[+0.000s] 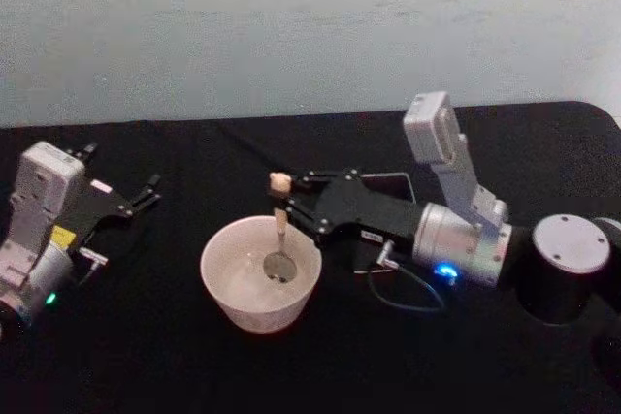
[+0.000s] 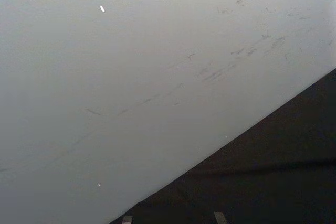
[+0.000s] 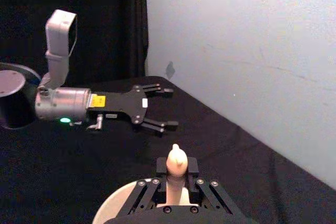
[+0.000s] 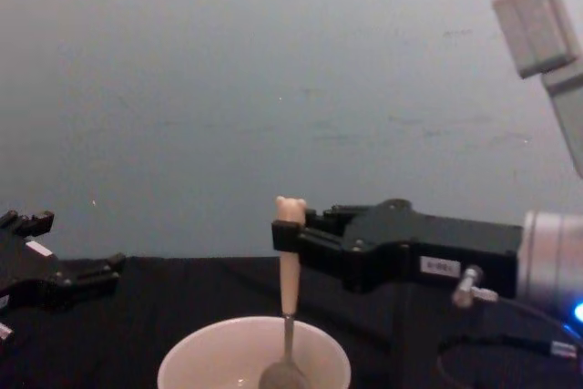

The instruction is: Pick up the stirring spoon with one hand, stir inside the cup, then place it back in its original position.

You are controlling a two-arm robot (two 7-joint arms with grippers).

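Note:
The cream-white cup stands on the black table near the middle. The stirring spoon hangs upright in it, with its metal bowl down inside the cup and its bear-head knob on top. My right gripper reaches in from the right and is shut on the spoon's wooden handle just below the knob. Far off at the left, my left gripper is held open above the table, also seen as the left gripper in the right wrist view.
A dark square holder lies behind the right gripper, mostly hidden by it. A thin cable loops in the air by the right wrist. A pale wall runs close behind the table's back edge.

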